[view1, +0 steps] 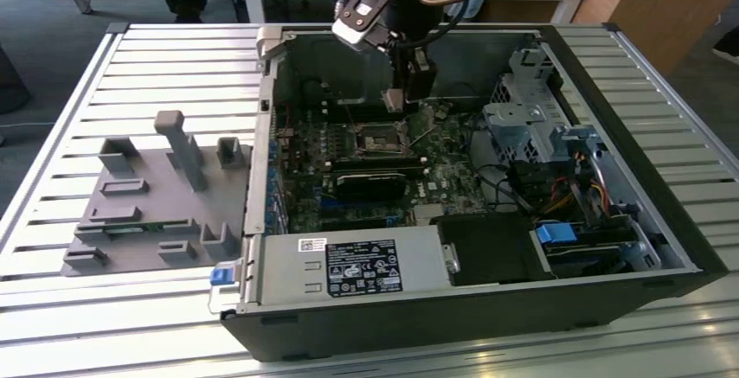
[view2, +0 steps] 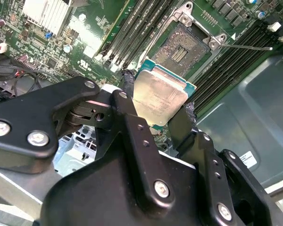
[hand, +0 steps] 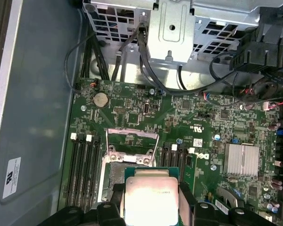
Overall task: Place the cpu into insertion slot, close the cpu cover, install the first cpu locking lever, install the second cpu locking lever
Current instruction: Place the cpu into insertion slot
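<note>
The first wrist view's edge cuts the flat silver-topped square cpu (hand: 150, 197). It half-hides the dark metal-rimmed insertion slot (hand: 113, 175).

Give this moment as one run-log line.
gripper: shut on cpu | cpu: held near insertion slot, not seated | insertion slot: empty

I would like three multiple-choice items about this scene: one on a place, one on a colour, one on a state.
1. Where is the cpu?
A. between the fingers of the pincer
B. seated in the slot
C. on the grey rack
2. What colour is the circuit board?
A. red
B. green
C. white
3. The insertion slot is:
A. empty
B. holding a chip
C. under a heatsink
Answers: 1 A, the fingers clamp its edges; 2 B, green shows in both wrist views; 3 A, its dark centre lies bare.
</note>
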